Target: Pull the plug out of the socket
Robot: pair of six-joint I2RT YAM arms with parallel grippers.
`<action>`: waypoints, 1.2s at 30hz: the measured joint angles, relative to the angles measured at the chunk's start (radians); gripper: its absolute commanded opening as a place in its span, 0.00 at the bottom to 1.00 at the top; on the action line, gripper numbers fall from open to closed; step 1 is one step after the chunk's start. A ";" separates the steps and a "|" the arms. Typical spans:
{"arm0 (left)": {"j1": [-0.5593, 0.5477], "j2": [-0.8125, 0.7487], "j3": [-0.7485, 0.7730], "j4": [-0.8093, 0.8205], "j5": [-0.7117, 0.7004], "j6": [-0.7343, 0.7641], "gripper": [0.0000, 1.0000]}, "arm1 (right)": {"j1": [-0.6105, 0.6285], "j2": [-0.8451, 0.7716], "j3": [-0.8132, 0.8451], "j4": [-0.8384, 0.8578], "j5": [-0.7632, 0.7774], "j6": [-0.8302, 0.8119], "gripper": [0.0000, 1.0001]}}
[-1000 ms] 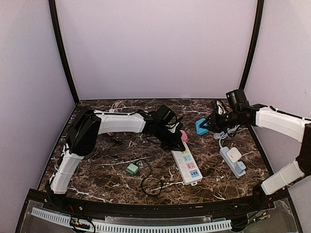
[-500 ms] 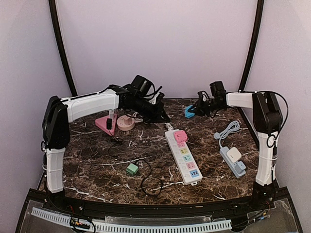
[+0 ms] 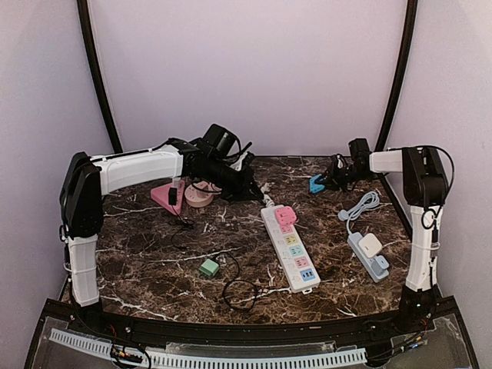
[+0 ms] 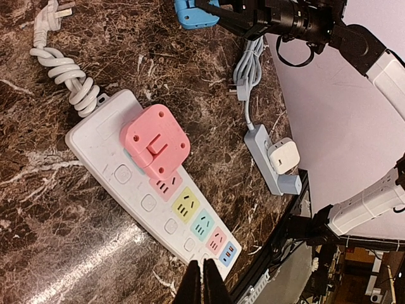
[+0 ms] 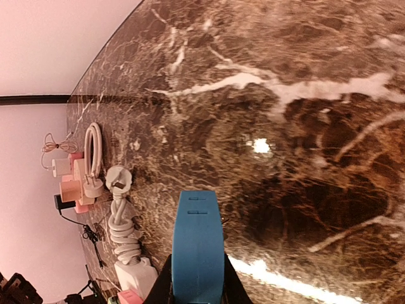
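A white power strip (image 3: 290, 250) lies mid-table with a pink plug (image 3: 285, 215) seated in its far end; both show in the left wrist view, the strip (image 4: 142, 202) and the pink plug (image 4: 155, 140). My left gripper (image 3: 247, 188) is shut and empty (image 4: 201, 278), behind and to the left of the strip. My right gripper (image 3: 329, 182) is shut on a blue plug (image 3: 317, 184), held at the back right, free of any socket. The blue plug fills the right wrist view (image 5: 198, 244) between my fingers (image 5: 166, 285).
A grey power strip (image 3: 369, 260) with a white plug (image 3: 371, 244) and a grey cord lies at the right. A green cube (image 3: 208, 267) and a black cable loop (image 3: 240, 292) lie in front. Pink chargers (image 3: 165, 196) sit at the back left. A coiled white cord (image 5: 120, 234) leads off the white strip.
My left gripper has drawn back from the pink plug to the table's back. My right gripper, still holding the blue plug, swung to the back, then slightly right.
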 measured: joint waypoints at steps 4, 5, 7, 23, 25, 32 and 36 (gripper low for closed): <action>0.000 0.000 0.000 0.001 0.000 -0.001 0.03 | -0.024 0.000 -0.026 -0.011 0.011 -0.021 0.17; 0.000 0.001 0.000 0.002 0.000 -0.002 0.03 | -0.026 -0.002 -0.028 -0.011 0.013 -0.029 0.20; 0.000 0.002 0.000 0.006 0.000 -0.005 0.03 | -0.027 -0.008 -0.037 -0.010 0.020 -0.037 0.24; 0.000 0.009 0.000 0.040 0.001 -0.023 0.03 | -0.028 -0.142 -0.126 -0.082 0.215 -0.113 0.54; 0.000 0.013 0.000 0.044 0.002 -0.024 0.03 | -0.026 -0.165 -0.128 -0.088 0.241 -0.121 0.54; 0.000 0.035 0.000 0.056 0.005 -0.031 0.03 | 0.009 -0.203 -0.138 -0.100 0.316 -0.147 0.55; 0.000 0.049 0.000 0.066 0.010 -0.035 0.03 | 0.078 -0.236 -0.158 -0.111 0.321 -0.174 0.58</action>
